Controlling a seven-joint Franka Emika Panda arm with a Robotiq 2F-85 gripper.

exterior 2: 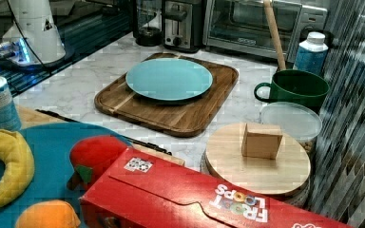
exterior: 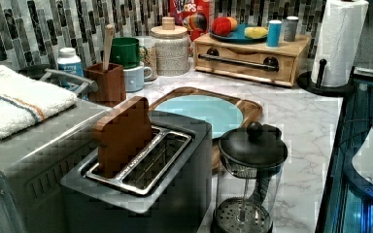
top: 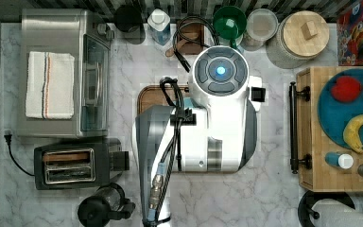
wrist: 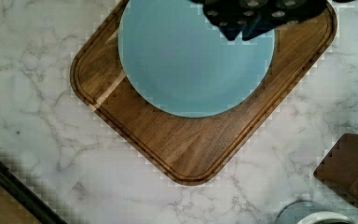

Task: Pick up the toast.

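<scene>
toast (exterior: 122, 136): upright in the toaster's (exterior: 175, 194) slot, top proud for gripping; well apart from fingers
fingers (wrist: 257, 16): above plate (wrist: 191, 60); spread next to nothing

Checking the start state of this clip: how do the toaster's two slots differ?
In the left view, the toaster's slot nearer the toaster oven holds the toast, standing upright and sticking well above the rim; the other slot shows only its wire guides. In the top view, the filled slot reads brown and the other slot metallic grey. They share length and run parallel.
</scene>
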